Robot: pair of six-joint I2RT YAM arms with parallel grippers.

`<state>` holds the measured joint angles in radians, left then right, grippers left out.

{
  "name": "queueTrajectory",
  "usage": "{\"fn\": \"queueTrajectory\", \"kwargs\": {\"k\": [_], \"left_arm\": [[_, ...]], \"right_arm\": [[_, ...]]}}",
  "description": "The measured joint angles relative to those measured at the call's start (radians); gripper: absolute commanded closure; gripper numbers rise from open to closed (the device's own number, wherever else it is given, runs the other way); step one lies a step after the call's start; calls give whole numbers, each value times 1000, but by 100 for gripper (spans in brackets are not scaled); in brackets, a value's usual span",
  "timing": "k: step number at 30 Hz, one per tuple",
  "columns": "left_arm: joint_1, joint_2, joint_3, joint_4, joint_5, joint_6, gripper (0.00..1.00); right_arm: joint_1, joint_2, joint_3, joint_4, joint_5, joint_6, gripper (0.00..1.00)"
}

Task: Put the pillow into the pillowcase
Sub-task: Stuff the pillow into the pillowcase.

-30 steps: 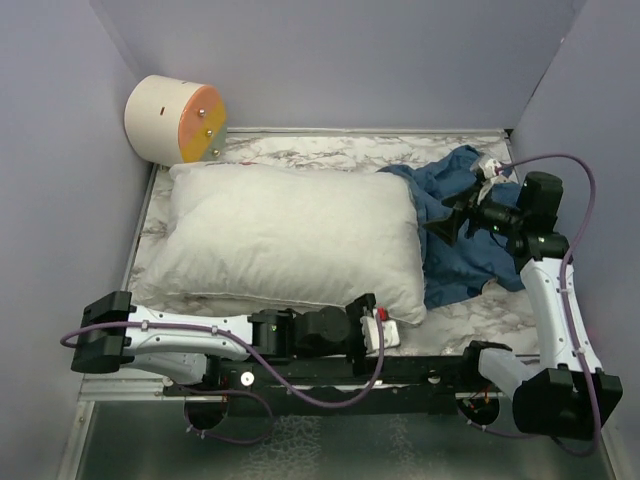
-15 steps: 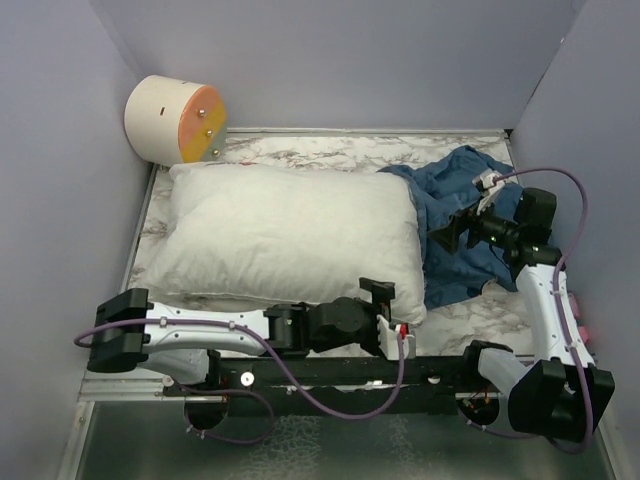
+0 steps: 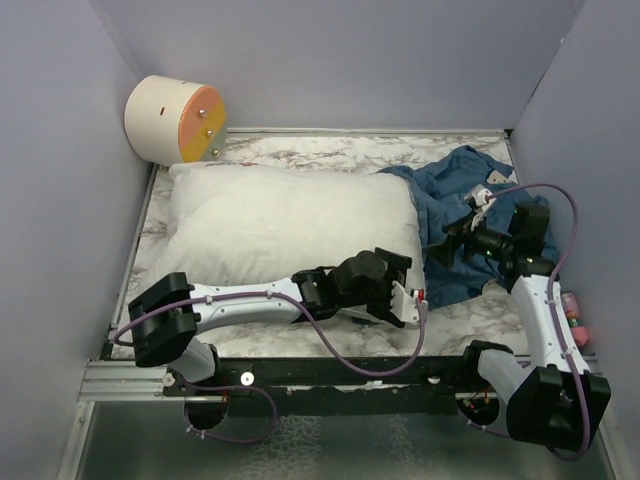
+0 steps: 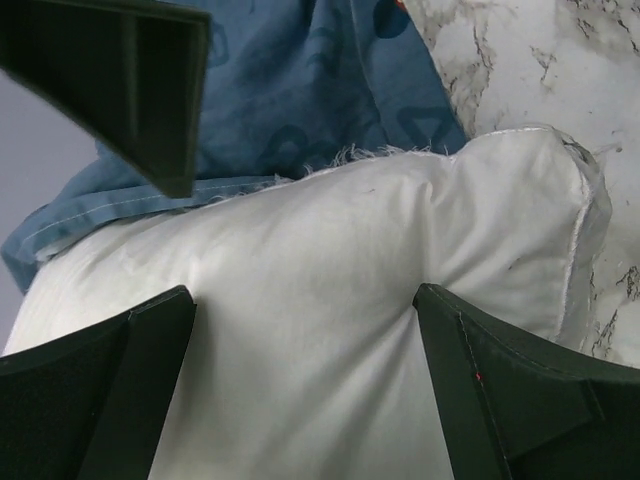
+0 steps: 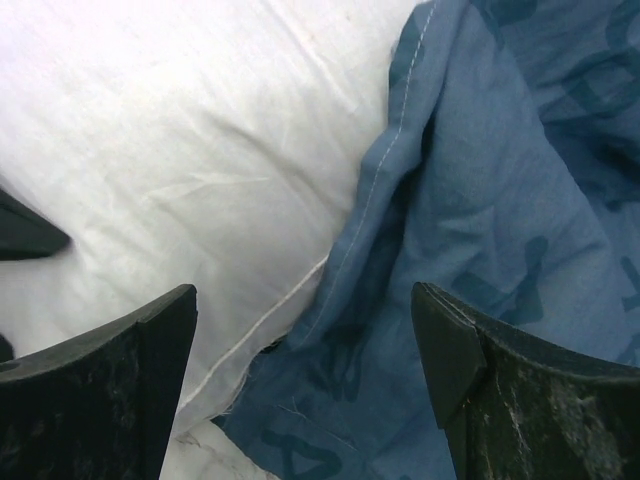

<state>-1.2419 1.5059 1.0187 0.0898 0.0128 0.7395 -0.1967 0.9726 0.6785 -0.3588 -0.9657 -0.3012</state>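
White pillow [image 3: 290, 235] fills the frame's centre; the left claw [image 4: 300, 370] gapes wide over its lower-right corner, having swung up from the bottom edge. Right claw [image 5: 300, 370] hangs apart over the blue pillowcase [image 3: 462, 225] at right. Risk: closing here pinches stuffing, dragging the pillow off the case mouth.

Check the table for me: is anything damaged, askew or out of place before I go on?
One oddity: the plump white stuffed pillow has a frayed seam at its near right corner, with loose threads where it meets the crumpled blue printed pillowcase. The pillowcase's stitched hem also lies over the pillow's edge. Nothing is spilled.
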Motion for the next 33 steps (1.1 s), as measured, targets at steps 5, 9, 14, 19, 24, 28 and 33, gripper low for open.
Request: {"fn": "queueTrajectory", "kwargs": {"k": [5,9,14,19,24,28,33], "left_arm": [[5,51,-14,29,17,3,6],[-35,23,-77,75,-8,17,6],[-98,26,-84,74,-72,42,6],[-102,66,-83,85,-143,43,7],[-102,100,-62,82,-187,33,13],[-93,121,-37,80,-210,13,26],[-63,158,11,71,-232,-35,48]], "right_arm": [[0,42,40,-40,-37,-56,14],[0,64,53,-62,-48,-100,21],[0,84,53,-64,-27,-122,54],[0,150,53,-71,12,-157,65],[0,238,54,-98,38,-184,64],[21,298,67,-115,40,-198,57],[93,360,92,-115,64,-199,55]]}}
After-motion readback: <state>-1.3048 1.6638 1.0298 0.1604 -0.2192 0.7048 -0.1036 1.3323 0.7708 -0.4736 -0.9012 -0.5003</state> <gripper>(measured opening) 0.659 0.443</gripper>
